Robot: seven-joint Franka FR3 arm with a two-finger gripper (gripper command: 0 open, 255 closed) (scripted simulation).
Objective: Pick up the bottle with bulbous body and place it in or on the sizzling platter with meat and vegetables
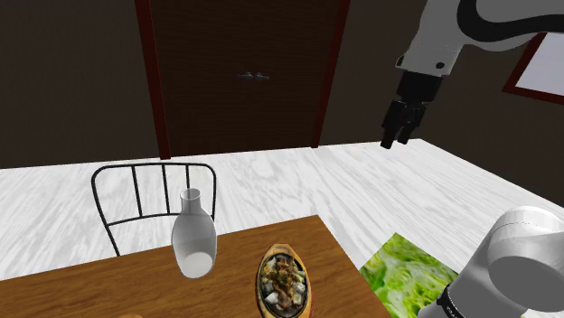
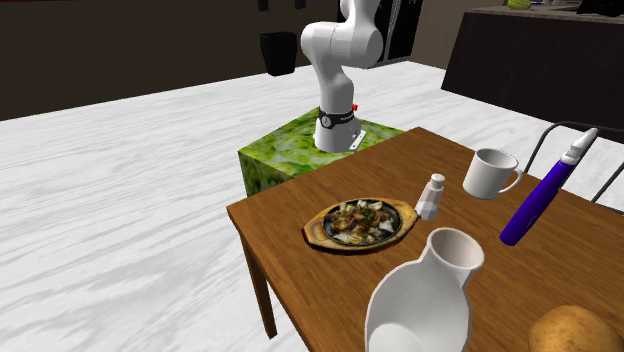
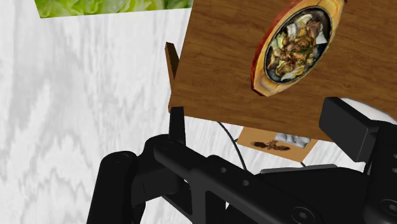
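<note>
In the shoulder view, the white bulbous bottle (image 1: 194, 244) stands ungrasped at ten o'clock of the oval meat-and-vegetable platter (image 1: 261, 285). The jaws hang aloft; open or closed, I cannot tell.

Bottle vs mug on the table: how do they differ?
The bottle swells into a bulbous body under a narrow neck; the mug is a plain cup shape. The mug has a side handle; the bottle has none. Both are white, open-topped and upright on the wooden table.

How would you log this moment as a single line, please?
stage: pre-grasp | white bottle: upright on wooden table, not held | gripper: raised, apart from bottle | platter: on table beside bottle, holds food only
</note>
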